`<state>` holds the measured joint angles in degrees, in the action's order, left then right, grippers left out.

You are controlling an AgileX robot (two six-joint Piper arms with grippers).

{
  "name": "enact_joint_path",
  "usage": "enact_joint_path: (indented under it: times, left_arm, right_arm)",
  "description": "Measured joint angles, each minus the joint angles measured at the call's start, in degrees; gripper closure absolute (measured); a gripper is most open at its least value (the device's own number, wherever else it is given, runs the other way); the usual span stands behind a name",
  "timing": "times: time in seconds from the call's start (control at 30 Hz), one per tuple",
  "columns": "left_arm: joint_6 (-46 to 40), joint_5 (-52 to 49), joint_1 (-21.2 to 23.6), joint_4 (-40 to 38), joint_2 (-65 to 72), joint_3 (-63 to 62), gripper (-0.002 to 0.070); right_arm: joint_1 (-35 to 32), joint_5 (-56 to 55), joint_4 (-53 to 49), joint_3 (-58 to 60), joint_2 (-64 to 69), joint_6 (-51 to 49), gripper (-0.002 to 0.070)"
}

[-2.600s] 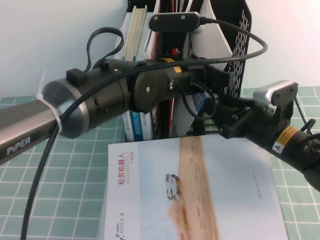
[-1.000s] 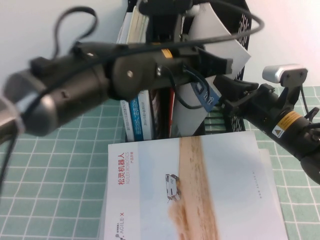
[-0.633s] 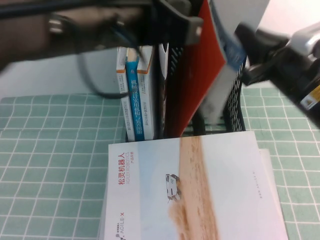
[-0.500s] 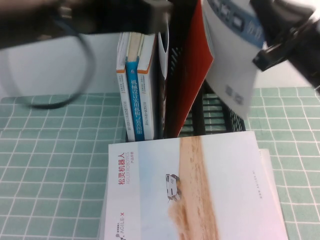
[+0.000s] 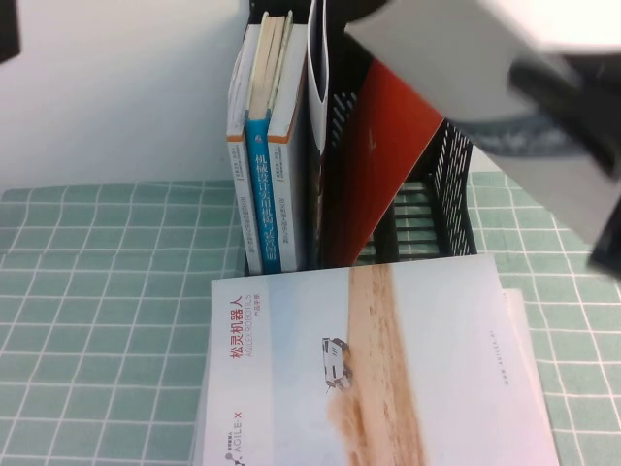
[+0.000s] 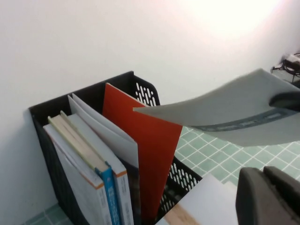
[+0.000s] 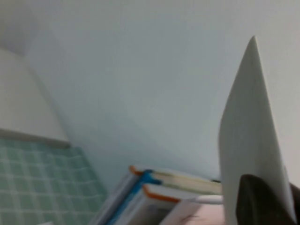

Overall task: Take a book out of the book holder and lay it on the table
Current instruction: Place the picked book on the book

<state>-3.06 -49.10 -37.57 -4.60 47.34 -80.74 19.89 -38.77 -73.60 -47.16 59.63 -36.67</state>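
My right gripper [image 5: 545,83] is shut on a large thin white book [image 5: 466,58], held high in the air above and right of the black book holder [image 5: 451,165]. The book shows as a pale tilted sheet [image 6: 234,112] in the left wrist view. In the right wrist view its edge [image 7: 248,140] stands over a dark finger [image 7: 265,199]. My left gripper [image 6: 269,197] is shut and holds nothing, raised beside the holder [image 6: 145,91] over the green grid table [image 5: 97,291].
A stack of identical white books with a sandy band [image 5: 369,369] lies on the table in front of the holder. Inside the holder a red-covered book [image 5: 388,146] leans, with blue and orange-spined books [image 5: 262,184] upright at its left. A white wall stands behind.
The right gripper has pulled the white book up out of the holder and to the right. The left arm has risen out of the high view. The red book now leans free.
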Motion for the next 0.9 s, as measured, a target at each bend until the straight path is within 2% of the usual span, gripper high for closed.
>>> enact_joint_path:
  times: [0.13,0.27,0.47,0.67,0.9]
  left_arm:
    - [1.96,0.79,0.0,0.9,-3.61,4.64,0.0677]
    - [2.73,2.81,0.0,0.9,-7.34,10.77,0.0677]
    - [3.84,3.18,0.0,0.58,-10.4,17.52,0.0676]
    - [4.92,3.26,0.0,0.57,-10.92,19.36,0.0677]
    - [5.11,3.3,0.0,0.1,-10.92,19.36,0.0677]
  right_arm:
    - [0.23,-5.65,-15.12,0.58,-0.12,-12.21,0.0668]
    - [2.58,-6.55,-18.79,3.11,0.91,-15.69,0.0668]
    - [11.23,-1.25,-19.27,5.78,4.5,-14.35,0.0668]
    - [20.04,6.21,-15.8,5.77,10.88,-7.17,0.0668]
    - [25.52,9.49,-8.8,5.77,22.08,-2.64,0.0668]
